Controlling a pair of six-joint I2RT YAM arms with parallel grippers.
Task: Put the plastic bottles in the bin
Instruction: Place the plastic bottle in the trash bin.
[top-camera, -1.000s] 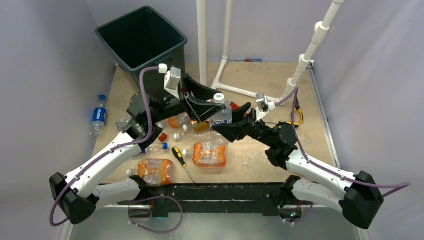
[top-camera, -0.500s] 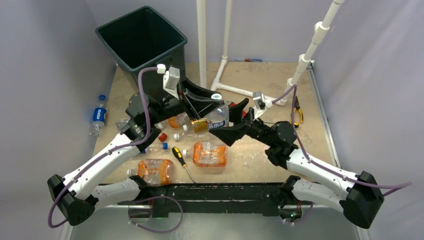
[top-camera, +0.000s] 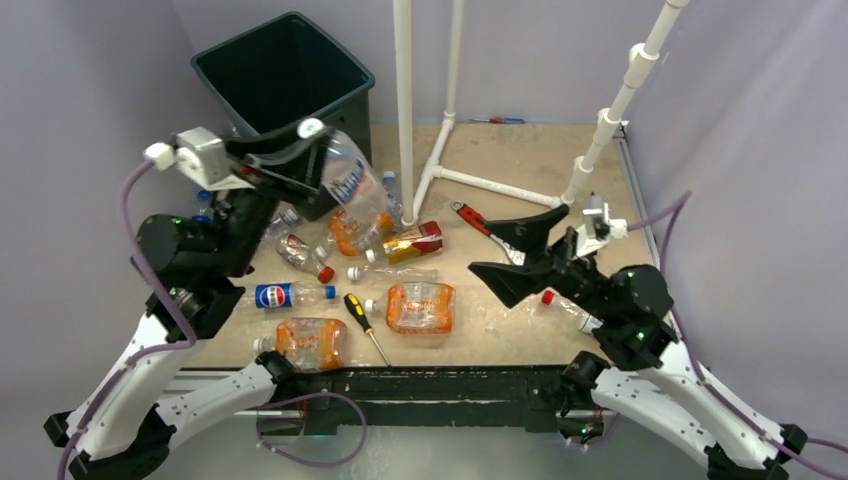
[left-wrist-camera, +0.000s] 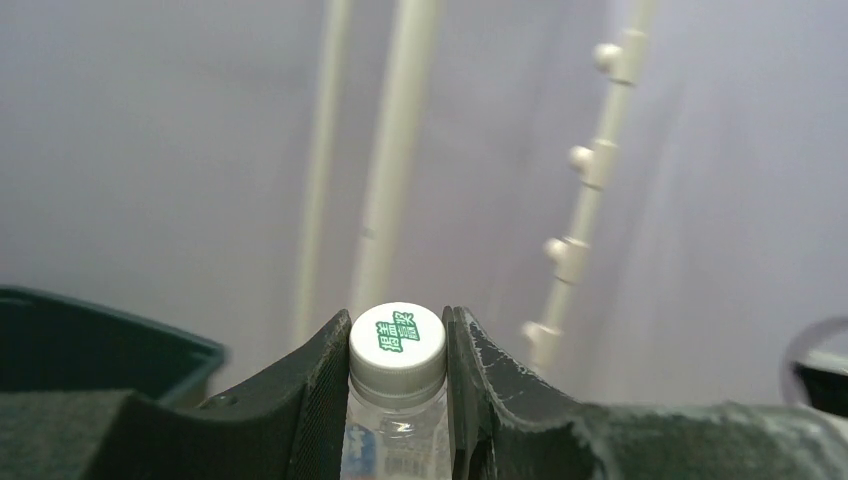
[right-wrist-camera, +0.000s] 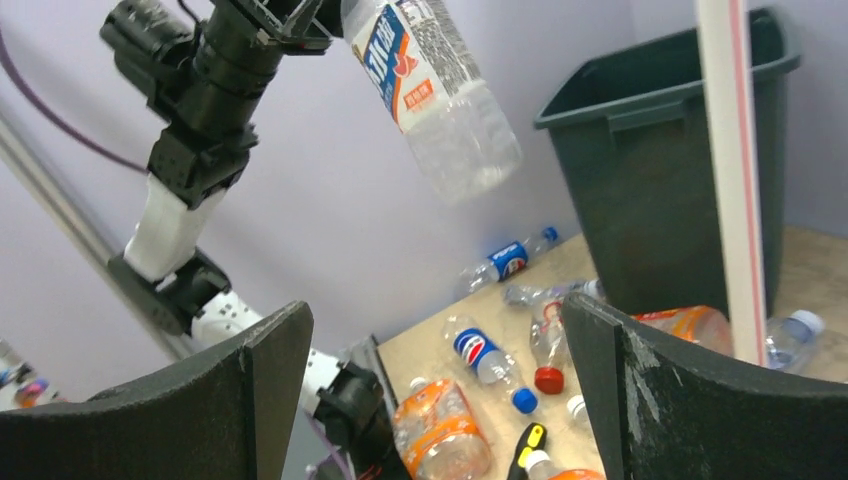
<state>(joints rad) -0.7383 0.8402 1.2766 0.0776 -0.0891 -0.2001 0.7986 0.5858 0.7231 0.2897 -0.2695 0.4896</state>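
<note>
Where the tan tabletop (top-camera: 520, 150) meets the arm bases, a crushed clear plastic bottle with an orange label (top-camera: 312, 341) lies flat on the left. A second crushed orange-labelled bottle (top-camera: 420, 307) lies nearer the middle, and a black-and-orange-handled screwdriver (top-camera: 365, 325) lies between them. Just beyond the first one is a slim clear bottle with a blue Pepsi label (top-camera: 290, 295), its blue cap pointing right. On the right, a small clear bottle with a red cap (top-camera: 546, 298) lies partly hidden under the right arm.

The right hand (top-camera: 482, 247) hovers above the tabletop right of the middle, its fingers spread wide with nothing between them.

Further back lies a loose cluster: a crushed bottle with a gold and red label (top-camera: 412, 242), a crushed orange bottle (top-camera: 350, 238) and a flattened bottle with a red cap (top-camera: 300, 255). A red wrench (top-camera: 472, 217) lies to their right.

The left hand (left-wrist-camera: 398, 335) is held high over the left side. Its fingers are closed on the neck of a large clear plastic bottle with a blue and white label (top-camera: 352, 185), just under its white cap with green print. That bottle hangs tilted in the air, base lowest, beside the near right corner of the bin and not inside it.

The large dark green square plastic bin (right-wrist-camera: 640, 200) stands at the far left of the tabletop. A second blue-labelled Pepsi bottle (right-wrist-camera: 508, 259) lies near its left side. White plastic pipes (top-camera: 404, 90) rise along the far edge.
</note>
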